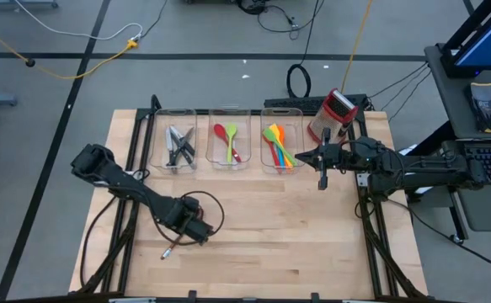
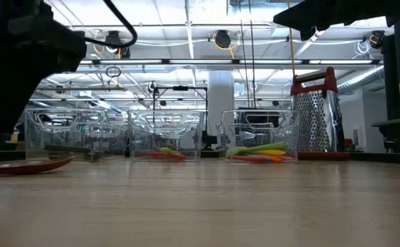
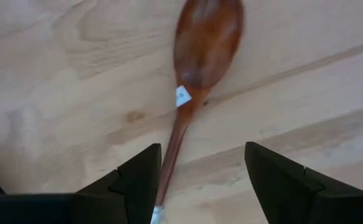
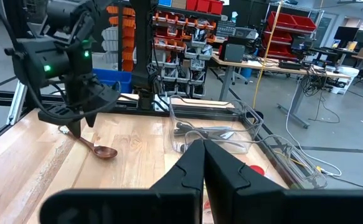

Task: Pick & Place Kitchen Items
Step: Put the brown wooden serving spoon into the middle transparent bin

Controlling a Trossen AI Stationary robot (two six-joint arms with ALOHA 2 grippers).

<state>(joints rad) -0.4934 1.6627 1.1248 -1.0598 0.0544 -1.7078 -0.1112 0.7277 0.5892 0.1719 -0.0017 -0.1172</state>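
Wooden spoon [image 3: 193,74] lies flat on the surface [image 1: 312,227] with its handle between my left fingers [image 3: 137,183], spread apart above it, so next I close and lift toward the bins [image 1: 231,139]; right fingers [image 4: 197,168] together, idle.

The left arm reaches across the near left part of the table, its wrist bent down, and the left gripper [image 3: 200,180] hangs low with fingers spread apart. The right arm extends in from the right, raised, its right gripper [image 4: 203,163] closed, fingers pressed together.
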